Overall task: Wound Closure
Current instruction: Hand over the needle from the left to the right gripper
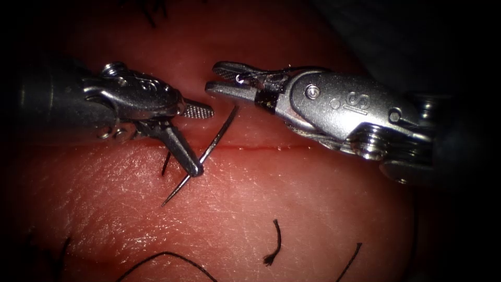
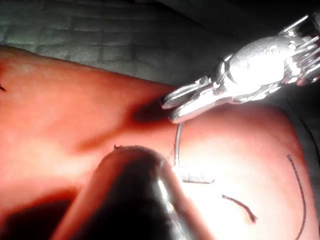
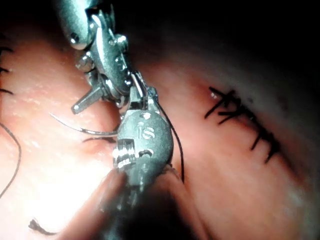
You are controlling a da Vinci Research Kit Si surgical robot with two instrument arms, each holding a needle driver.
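The tissue [image 1: 292,209] has a thin cut [image 1: 261,148] running across the endoscope view. The needle [image 1: 209,151] slants over the cut near its left end, with its point on the near side and its blunt end just under my right tool's jaws. My left tool [image 1: 204,140] is open wide. The tip of its lower jaw touches the needle at mid-shaft, and nothing is clamped. My right tool [image 1: 211,77] is slightly open and holds nothing. I cannot tell whether the needle is in the tissue. The needle [image 3: 80,129] curves out beside my right tool's body [image 3: 145,140]. Black thread [image 3: 177,150] trails past it.
Several finished black stitches [image 3: 245,122] lie in a separate line away from the cut. A cut end of thread [image 1: 272,243], a long loop of thread [image 1: 167,256] and another strand [image 1: 349,263] lie on the near tissue. A short dark thread [image 1: 166,163] shows behind my left tool's lower jaw.
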